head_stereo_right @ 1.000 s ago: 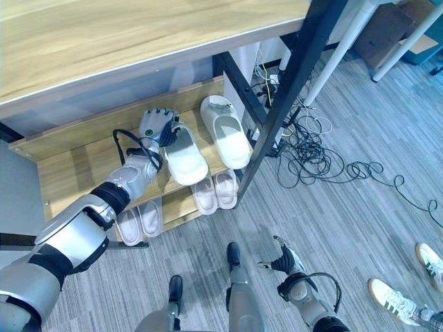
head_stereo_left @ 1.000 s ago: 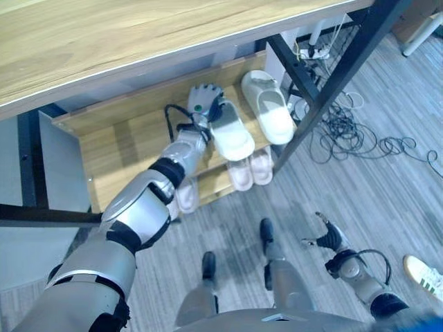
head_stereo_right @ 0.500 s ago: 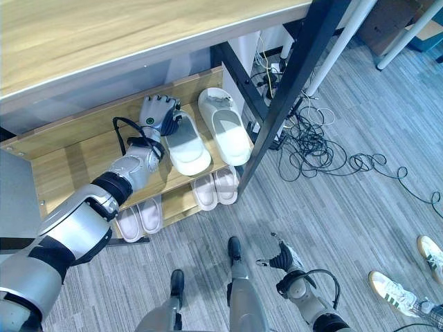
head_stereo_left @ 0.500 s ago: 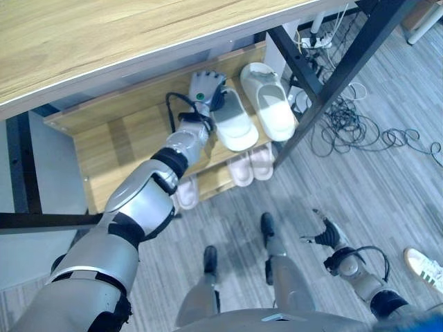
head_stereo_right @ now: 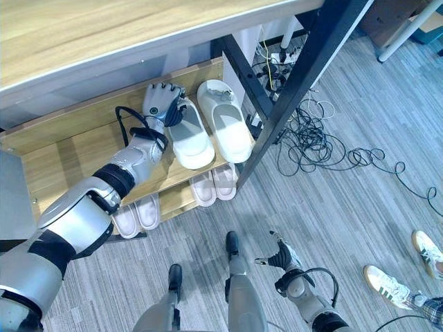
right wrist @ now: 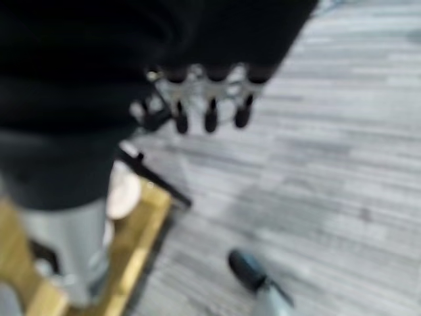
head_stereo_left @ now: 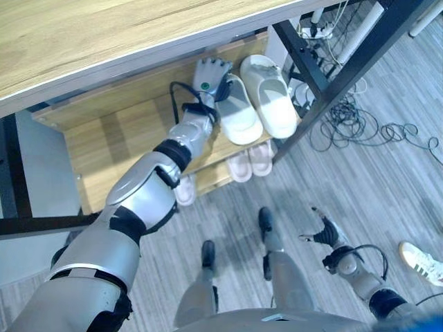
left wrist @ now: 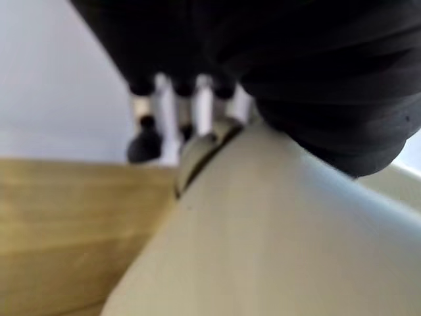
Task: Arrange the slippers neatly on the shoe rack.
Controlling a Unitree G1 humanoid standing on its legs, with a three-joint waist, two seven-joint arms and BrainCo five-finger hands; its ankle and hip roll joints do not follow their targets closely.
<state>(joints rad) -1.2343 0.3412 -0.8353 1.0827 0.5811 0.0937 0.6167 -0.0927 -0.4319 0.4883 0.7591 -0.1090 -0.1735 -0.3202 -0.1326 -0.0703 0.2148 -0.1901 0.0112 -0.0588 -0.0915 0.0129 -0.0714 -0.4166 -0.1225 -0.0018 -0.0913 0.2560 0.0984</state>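
1. A white slipper [head_stereo_right: 190,135] is lying on the top shelf of the wooden shoe rack [head_stereo_right: 76,149], toe pointing away from the robot, with its toe end in the left hand [head_stereo_right: 162,102].
2. The left hand is reaching in under the table [head_stereo_right: 104,28], its fingers curling round the slipper's toe end; in the left wrist view the fingers [left wrist: 200,108] are hooking over the slipper's rim [left wrist: 276,224].
3. A second white slipper [head_stereo_right: 225,126] is sitting just beside it on the same shelf, nearer the black table leg [head_stereo_right: 304,76], the two lying roughly parallel.
4. Two pairs of pale pink slippers are resting on the lower shelf: one pair [head_stereo_right: 213,185] under the white ones, another [head_stereo_right: 137,216] further left.
5. The right hand [head_stereo_right: 280,257] is hanging low over the grey floor [head_stereo_right: 346,228], fingers loosely spread and holding nothing.
6. A tangle of cables [head_stereo_right: 325,152] is lying on the floor past the table leg, and a person's white shoes [head_stereo_right: 405,277] are showing at the far right.
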